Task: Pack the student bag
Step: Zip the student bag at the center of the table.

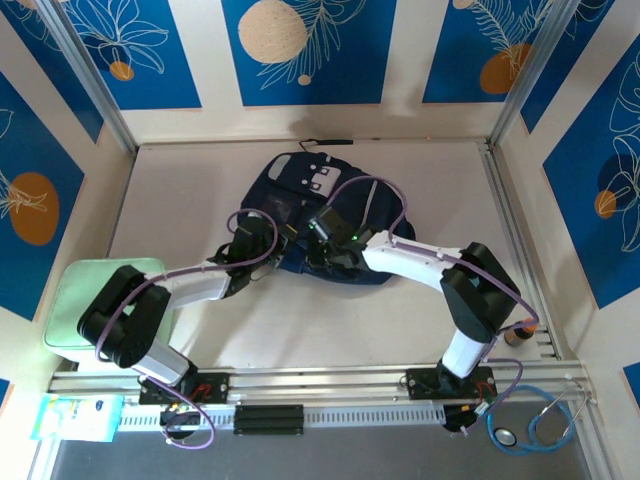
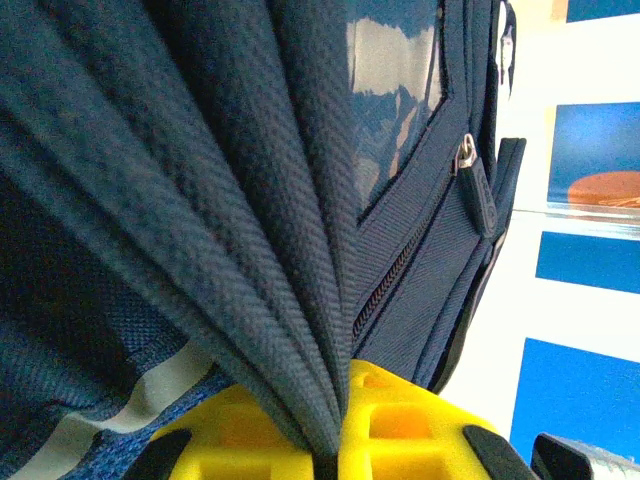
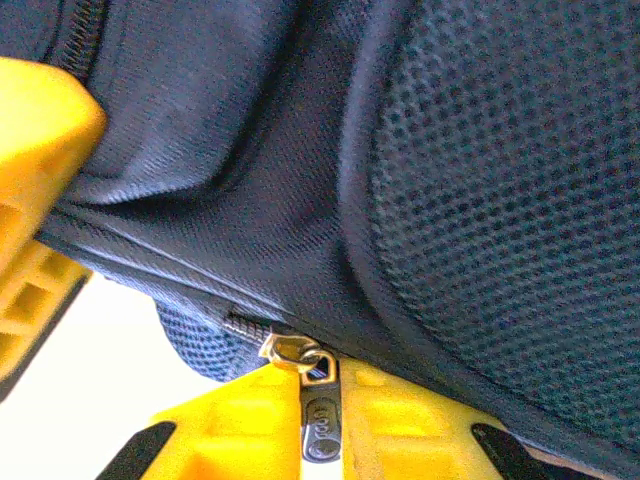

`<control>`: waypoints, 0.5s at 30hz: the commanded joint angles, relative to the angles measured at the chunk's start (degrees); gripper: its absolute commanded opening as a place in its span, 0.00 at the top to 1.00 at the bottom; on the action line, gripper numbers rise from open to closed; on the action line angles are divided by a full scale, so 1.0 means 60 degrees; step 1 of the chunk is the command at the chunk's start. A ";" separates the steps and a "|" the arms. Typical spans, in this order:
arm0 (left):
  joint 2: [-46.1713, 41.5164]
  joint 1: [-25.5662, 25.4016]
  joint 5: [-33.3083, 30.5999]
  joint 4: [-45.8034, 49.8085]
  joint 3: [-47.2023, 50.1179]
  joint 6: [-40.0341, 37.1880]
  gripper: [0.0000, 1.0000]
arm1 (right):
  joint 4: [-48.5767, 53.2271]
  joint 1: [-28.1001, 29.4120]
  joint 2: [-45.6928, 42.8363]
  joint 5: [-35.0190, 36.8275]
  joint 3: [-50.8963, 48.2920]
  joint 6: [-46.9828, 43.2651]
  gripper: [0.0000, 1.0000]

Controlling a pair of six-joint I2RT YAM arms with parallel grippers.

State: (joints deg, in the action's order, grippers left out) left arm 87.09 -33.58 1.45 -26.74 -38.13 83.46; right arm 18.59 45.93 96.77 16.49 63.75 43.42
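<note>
while both arms reach to its near edge, the large dark navy fabric student bag lies on the white bench, towards the far middle. the left pincer is clenched on a gathered fold of its cloth; the right pincer pinches the small metal zipper pull. the zip looks yet to be run open, so packing seems barely begun; whatever is inside is hidden.

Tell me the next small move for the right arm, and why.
Probably draw the right gripper along the zipper track: it appears to pinch the zipper pull, while the left gripper clamps a fold of the student bag, bracing it.
</note>
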 commanded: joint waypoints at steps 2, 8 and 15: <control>-0.0159 0.0366 0.0427 -0.0802 0.0141 -0.0320 1.00 | 0.0725 -0.0402 -0.0322 0.0846 -0.0745 -0.0438 0.87; -0.0178 0.0412 0.0534 -0.0632 0.0102 -0.0463 1.00 | 0.0681 -0.0465 -0.0370 0.0969 -0.1001 -0.0783 0.82; -0.0036 0.0421 0.0715 -0.0705 -0.0057 -0.0455 1.00 | 0.0695 -0.0339 -0.0102 0.0978 -0.0550 -0.1099 0.72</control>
State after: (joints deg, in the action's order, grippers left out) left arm 87.20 -32.32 4.29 -27.29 -37.52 82.02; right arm 17.85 45.08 94.83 16.67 59.66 38.15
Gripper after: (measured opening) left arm 0.083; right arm 0.275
